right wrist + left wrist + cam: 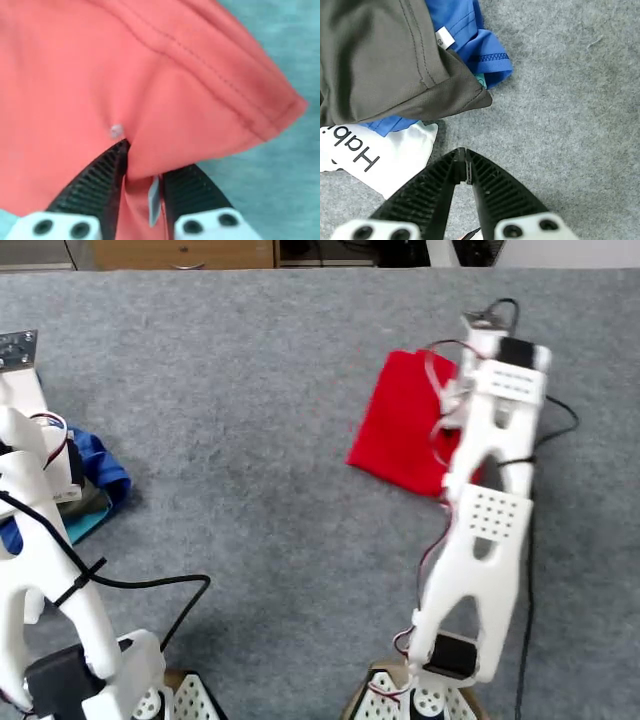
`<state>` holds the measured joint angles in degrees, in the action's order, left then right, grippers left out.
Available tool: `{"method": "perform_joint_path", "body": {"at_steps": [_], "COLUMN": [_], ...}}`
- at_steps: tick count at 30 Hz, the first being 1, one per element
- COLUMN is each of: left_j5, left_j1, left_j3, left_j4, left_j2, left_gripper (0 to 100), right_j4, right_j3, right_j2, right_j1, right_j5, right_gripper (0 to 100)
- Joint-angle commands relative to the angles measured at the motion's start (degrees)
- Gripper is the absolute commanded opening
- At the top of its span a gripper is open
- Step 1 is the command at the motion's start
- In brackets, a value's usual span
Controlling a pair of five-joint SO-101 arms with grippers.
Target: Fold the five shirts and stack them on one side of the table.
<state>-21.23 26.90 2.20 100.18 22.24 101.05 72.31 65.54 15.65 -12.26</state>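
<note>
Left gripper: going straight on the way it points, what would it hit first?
Likely the dark shirt, just ahead of the left gripper; depth is unclear, so it might meet the table first.

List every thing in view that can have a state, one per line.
right gripper: fingers shut on red shirt
red shirt: lying on table, one fold pinched
left gripper: fingers shut, empty
blue shirt: crumpled, unfolded
dark grey shirt: heaped over blue shirt
white shirt: poking out beneath them

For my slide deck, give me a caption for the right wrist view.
Right gripper pinching a fold of the red shirt, with the grey table alongside.
</note>
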Motion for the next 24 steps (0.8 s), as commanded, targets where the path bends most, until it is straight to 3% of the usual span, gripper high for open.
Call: {"method": "perform_joint_path", "body": {"at_steps": [1,10,18,24], "left_j5": [-0.44,-0.26,-0.26,-0.26], "left_j1": [-0.53,-0.53,-0.44,-0.44], "left_j3": [-0.26,-0.26,-0.26,-0.26], "left_j4": [0.53,0.53,0.53,0.53], "left_j2": [1.63,1.36,1.63,1.63], "left_gripper": [2,2,2,2], "right_j4": [1.32,-0.09,-12.31,-14.07], "right_j3": [2.86,3.21,3.21,3.21], "right_j2": [-3.65,-4.44,-4.53,-4.44], "right_j1": [6.90,18.33,23.87,24.92], "right_j5": [-12.92,-37.71,-39.91,-43.87], "right_gripper": [0.2,0.2,0.2,0.2]}}
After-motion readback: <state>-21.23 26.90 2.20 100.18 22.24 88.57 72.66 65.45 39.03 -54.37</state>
